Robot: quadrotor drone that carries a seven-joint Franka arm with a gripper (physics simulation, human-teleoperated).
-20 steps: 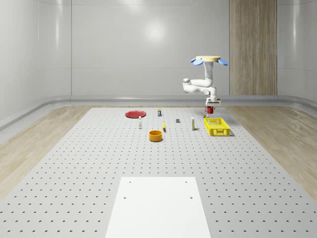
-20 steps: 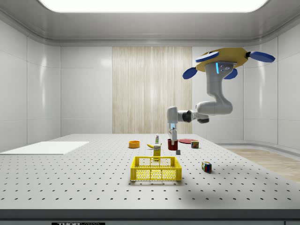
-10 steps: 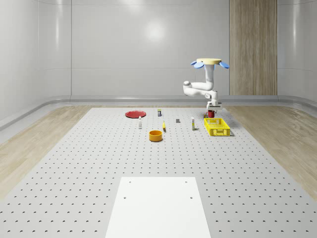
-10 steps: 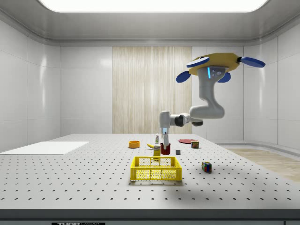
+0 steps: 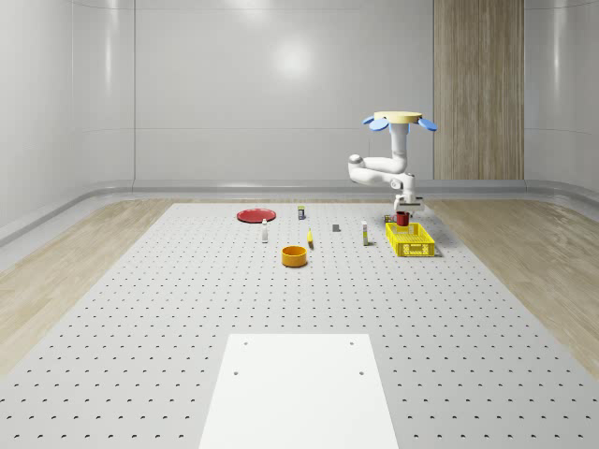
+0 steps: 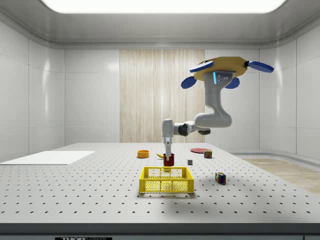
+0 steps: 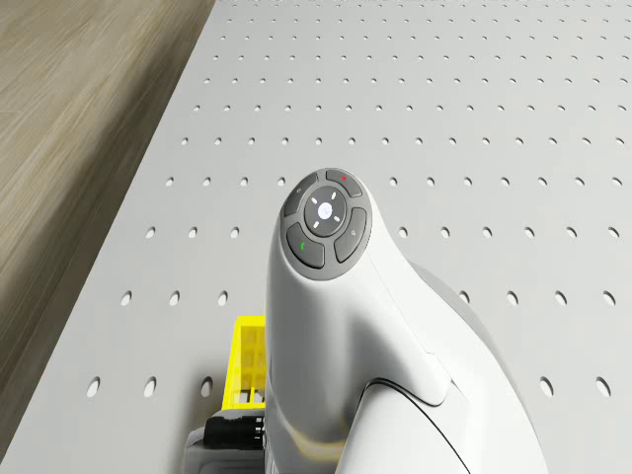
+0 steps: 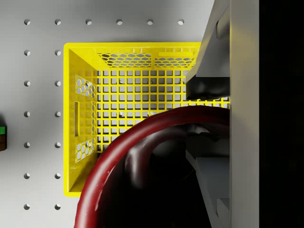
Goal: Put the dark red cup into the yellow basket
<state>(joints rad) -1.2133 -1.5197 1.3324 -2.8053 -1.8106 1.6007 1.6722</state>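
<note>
**Claw holds cup above basket**

Claw (image 6: 168, 156) points straight down, clenched on the rim of the dark red cup (image 6: 168, 160), which hangs upright just above the yellow basket (image 6: 166, 180). From the hovering drone (image 6: 220, 67), off to the side view's right of the basket, the arm drops, bends at the elbow and reaches level to the wrist. Wrist view shows the cup's glossy rim (image 8: 142, 137) and dark hollow over the basket's mesh floor (image 8: 137, 95), on the perforated counter (image 5: 187, 309).

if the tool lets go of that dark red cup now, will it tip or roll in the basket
The dark red cup looks rigid and glossy, so probably slippery. The tool holds it upright by the rim, above the yellow basket, so it would likely land on its base. Being round, it might roll if it tipped, though the basket's walls should stop it.
</note>
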